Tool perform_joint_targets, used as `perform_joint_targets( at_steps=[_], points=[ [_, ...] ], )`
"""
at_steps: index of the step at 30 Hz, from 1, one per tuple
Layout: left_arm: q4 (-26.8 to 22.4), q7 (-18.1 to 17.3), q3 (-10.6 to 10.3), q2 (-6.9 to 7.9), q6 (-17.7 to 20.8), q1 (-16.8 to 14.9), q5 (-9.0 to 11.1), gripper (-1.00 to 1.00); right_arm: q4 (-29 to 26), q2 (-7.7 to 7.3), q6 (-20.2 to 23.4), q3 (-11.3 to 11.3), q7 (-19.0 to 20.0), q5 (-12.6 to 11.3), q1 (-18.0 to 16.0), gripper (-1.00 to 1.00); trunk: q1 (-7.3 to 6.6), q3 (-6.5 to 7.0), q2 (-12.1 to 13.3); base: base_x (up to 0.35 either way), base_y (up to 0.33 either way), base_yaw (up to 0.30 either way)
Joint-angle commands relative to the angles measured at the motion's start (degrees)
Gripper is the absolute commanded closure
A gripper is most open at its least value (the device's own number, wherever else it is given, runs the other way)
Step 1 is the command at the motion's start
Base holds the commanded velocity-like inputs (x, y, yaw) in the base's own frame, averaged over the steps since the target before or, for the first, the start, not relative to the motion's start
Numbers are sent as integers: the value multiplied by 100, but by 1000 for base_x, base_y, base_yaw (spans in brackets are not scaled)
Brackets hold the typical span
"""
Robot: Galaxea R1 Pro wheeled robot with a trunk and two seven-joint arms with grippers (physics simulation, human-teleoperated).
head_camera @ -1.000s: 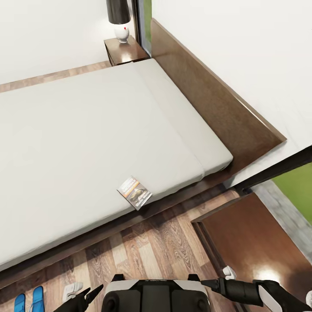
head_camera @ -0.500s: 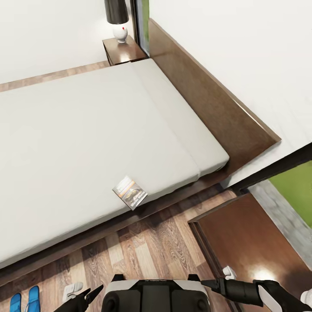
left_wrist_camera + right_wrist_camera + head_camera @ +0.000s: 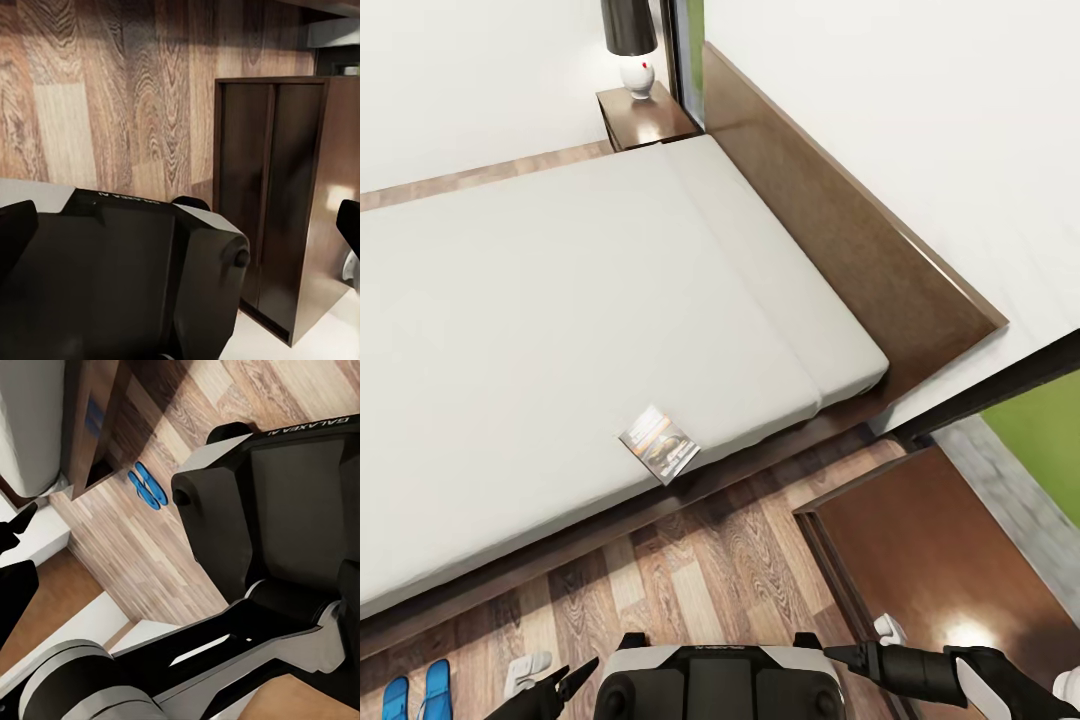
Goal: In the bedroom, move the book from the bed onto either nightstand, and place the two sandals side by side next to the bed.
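The book point(image 3: 659, 445) lies flat on the bed's light-grey mattress point(image 3: 540, 330), close to the near edge. A dark nightstand point(image 3: 950, 560) stands at the right by the headboard, and another nightstand point(image 3: 645, 115) stands across the bed. The two blue sandals point(image 3: 417, 692) lie side by side on the floor at the bottom left, and the sandals point(image 3: 146, 486) also show in the right wrist view. My left gripper point(image 3: 560, 685) hangs low by my trunk, open and empty, its fingertips point(image 3: 15, 229) wide apart. My right gripper point(image 3: 838, 655) is open and empty beside the near nightstand.
A lamp point(image 3: 634, 45) with a black shade stands on the far nightstand. The dark headboard point(image 3: 840, 240) runs along the white wall. A black-framed window point(image 3: 1040, 420) with grass behind it is at the right. Wood-plank floor point(image 3: 710, 570) lies between me and the bed.
The whole head view shifted slightly up and to the left a second ago, a move of the camera. Book, sandals and both grippers keep their places.
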Motion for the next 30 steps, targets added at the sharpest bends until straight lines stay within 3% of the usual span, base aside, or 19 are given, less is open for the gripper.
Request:
perform_joint_targets(
  at_steps=[1,6,14,19,22,25,26,28,30],
  points=[
    [3,-23,6,-3,30,-2,14,-100,-4,-5,45,29,-1,-54,-3,-100,2,-5,-7,0,0,0],
    [-1,3,-25,-88,28,-2,0,-100,-4,-5,45,28,3,-54,-3,-100,2,-5,-7,0,0,0],
    [-20,36,-152,-782,77,-27,-50,-100,-4,-5,45,27,7,-54,-3,-100,2,-5,-7,0,0,0],
    [-26,42,-407,-909,86,-66,-47,-100,-4,-5,45,27,6,-54,-3,-100,2,-5,-7,0,0,0],
    [-30,36,-459,-925,86,-92,-40,-100,-4,-5,45,28,7,-54,-3,-100,2,-5,-7,0,0,0],
    [-118,67,-480,-1136,77,-105,-38,-100,-4,-5,45,29,6,-54,-3,-100,2,-5,-7,0,0,0],
    [-486,95,-484,-1312,80,-108,-23,-100,-4,-4,45,27,5,-54,-3,-100,2,-5,-7,0,0,0],
    [-740,93,-483,-1423,75,-108,-8,-100,-4,-5,45,27,7,-54,-3,-100,2,-5,-7,0,0,0],
    [-750,93,-476,-1422,74,-108,-5,-100,-4,-5,45,27,7,-54,-3,-100,2,-5,-7,0,0,0]
  ],
)
